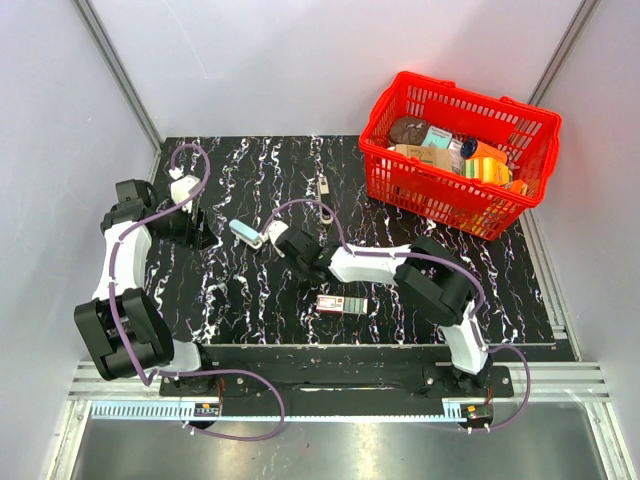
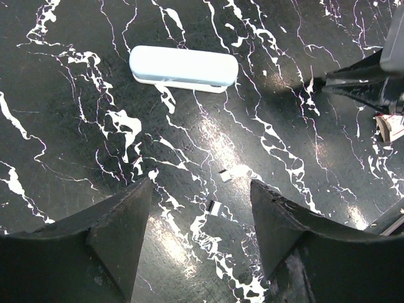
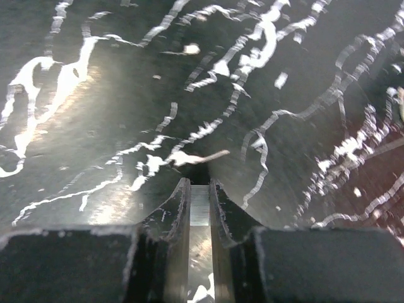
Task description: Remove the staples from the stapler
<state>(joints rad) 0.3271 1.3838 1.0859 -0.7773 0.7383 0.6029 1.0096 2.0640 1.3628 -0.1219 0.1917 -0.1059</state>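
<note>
Stapler [image 2: 183,67] lies flat on the counter [image 2: 76,158], near the right pincer [image 3: 200,184] but untouched. That pincer is nearly shut on a thin silvery staple strip [image 3: 200,211], probably light, stiff and brittle, best pinched across its flat sides. Left pincer [image 2: 201,199] hangs part open, empty.

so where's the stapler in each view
top external: the stapler lies left of centre, just left of the right gripper.
left wrist: upper middle, lying flat; the right gripper pokes in at the right edge.
right wrist: not in it; only what looks like a staple strip between that gripper's fingers.
shared landmark: the black, white-veined tabletop, in all three.
</note>
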